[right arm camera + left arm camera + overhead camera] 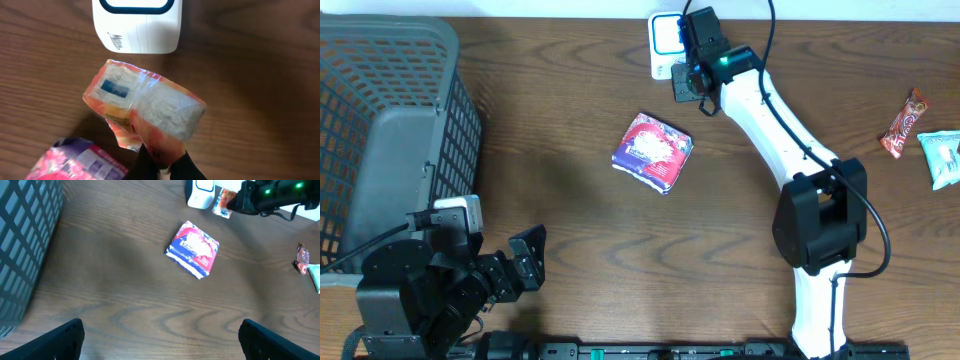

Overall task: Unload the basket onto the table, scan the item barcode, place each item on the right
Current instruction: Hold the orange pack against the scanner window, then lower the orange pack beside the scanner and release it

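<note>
Right wrist: orange pkt presented at scanner

1. Orange pkt (145, 105). Appears lifted off table (570, 220), just below scanner (136, 25), near but not touching. Tilted, w/ clear side, white contents and small blue label toward wrist cam. Held there prob. for presenting a printed face to scanner window. Barcode not made out, so facing can't be confirmed.

2. Right gripper (161, 161). Closed on lower edge of orange pkt, pinching at the seam. Edge grip prob. chosen for leaving both faces uncovered.

3. Scanner. White unit w/ dark-framed pale window, at far table edge in overhead. Fixed target, hence arm stretched out to it.

4. Left gripper (160, 335). Jaws spread wide, nothing between, touching nothing. Parked front-left, well apart from scan spot, prob. for keeping out of the way.

5. Purple pkt (652, 150). Flat on table, mid-area between both arms, unheld. Prob. awaiting its own turn.

6. Basket (390, 60). Grey mesh, far left. Contents unclear.

7. Snack bar (905, 122) and teal pkt (942, 158). Far right, just beside each other, untouched.

Step est.: scan pass in hand, not confirmed done.
</note>
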Motion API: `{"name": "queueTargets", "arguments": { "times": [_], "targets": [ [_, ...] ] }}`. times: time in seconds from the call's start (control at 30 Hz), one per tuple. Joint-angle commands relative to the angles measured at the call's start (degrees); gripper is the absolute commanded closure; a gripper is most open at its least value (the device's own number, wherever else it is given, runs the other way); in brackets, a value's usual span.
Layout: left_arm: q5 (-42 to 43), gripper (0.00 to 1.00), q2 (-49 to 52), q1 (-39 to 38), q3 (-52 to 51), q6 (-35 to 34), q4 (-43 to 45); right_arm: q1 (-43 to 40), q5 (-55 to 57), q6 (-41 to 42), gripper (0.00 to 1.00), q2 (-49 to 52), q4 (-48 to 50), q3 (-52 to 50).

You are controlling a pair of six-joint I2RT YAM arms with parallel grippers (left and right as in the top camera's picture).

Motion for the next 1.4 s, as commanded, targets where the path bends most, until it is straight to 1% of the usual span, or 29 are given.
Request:
{"name": "queueTargets", "arguments": {
  "times": [0.0, 0.1, 0.43, 0.57, 0.77, 0.93, 1.0, 1.1, 1.37],
  "targets": [
    [0.83, 0.02, 0.02, 0.24, 0.79, 0.09, 0.02, -0.04, -1.44, 4.02, 0.99, -4.52, -0.87, 0.39],
    [0.83, 0.02, 0.02, 0.24, 0.79, 0.09, 0.02, -0.04, -3.1, 4.42, 0.99, -4.57, -1.55, 0.39],
    [0.83, 0.02, 0.02, 0.24, 0.79, 0.09, 0.02, -0.04, -3.17, 5.22, 0.98, -4.57, -1.97, 0.37],
    [0.83, 0.02, 0.02, 0.24, 0.79, 0.09, 0.02, -1.01, -7.28, 14.16, 0.98, -4.57, -3.32, 0.37],
    [0.83, 0.02, 0.02, 0.24, 0.79, 0.09, 0.02, -3.52, -18.18, 21.55, 0.99, -4.57, -4.02, 0.37],
    [0.83, 0.02, 0.02, 0.24, 0.79, 0.11, 0.02, -5.7, -26.82, 32.26, 0.98, -4.57, -4.07, 0.37],
    [0.83, 0.02, 0.02, 0.24, 0.79, 0.09, 0.02, -6.34, -29.11, 34.82, 0.98, -4.57, -4.04, 0.37],
    [0.83, 0.02, 0.02, 0.24, 0.79, 0.09, 0.02, -6.82, -30.12, 36.85, 0.98, -4.57, -4.13, 0.37],
    [0.83, 0.02, 0.02, 0.24, 0.79, 0.09, 0.02, -6.56, -30.08, 36.74, 0.94, -4.57, -4.96, 0.37]
  ]
}}
